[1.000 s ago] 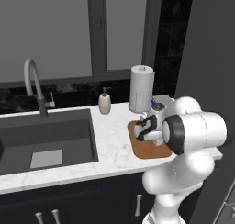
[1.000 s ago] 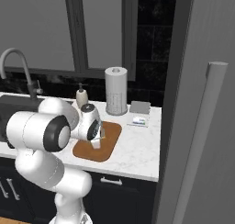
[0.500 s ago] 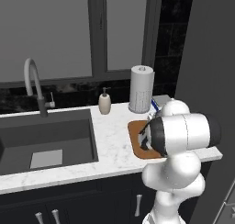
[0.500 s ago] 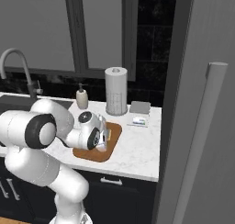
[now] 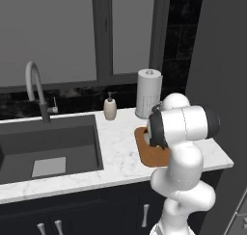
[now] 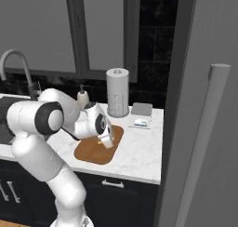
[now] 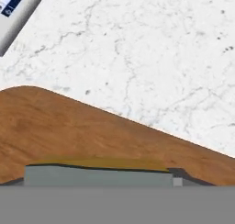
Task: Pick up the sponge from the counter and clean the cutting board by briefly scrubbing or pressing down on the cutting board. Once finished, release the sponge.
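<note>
My tool (image 6: 106, 141) is low over the board (image 6: 95, 151), wrist angled down toward its right half. A sliver of yellow shows right at the tip — the sponge (image 6: 100, 142), I take it, held against or just above the wood. In the hand view the sponge (image 7: 98, 171) sits across the bottom, grey layer toward the lens, a yellow edge behind it, the board (image 7: 69, 126) running off beyond. I judge the tool closed on the sponge, though the fingers themselves are hidden.

The board lies flat on the bench (image 6: 139, 151), near the front edge, with the paper roll (image 6: 117, 92) behind it and the soap bottle (image 6: 83, 98) off to the left. From the left my own forearm covers much of the board (image 5: 147, 150).

The downward tilt makes sense to me — it puts the sponge's broad face to the wood so a press spreads evenly.

Step in hand: the scrub or press. Left to do: let go of the sponge. Whether there is firm contact I cannot tell.
</note>
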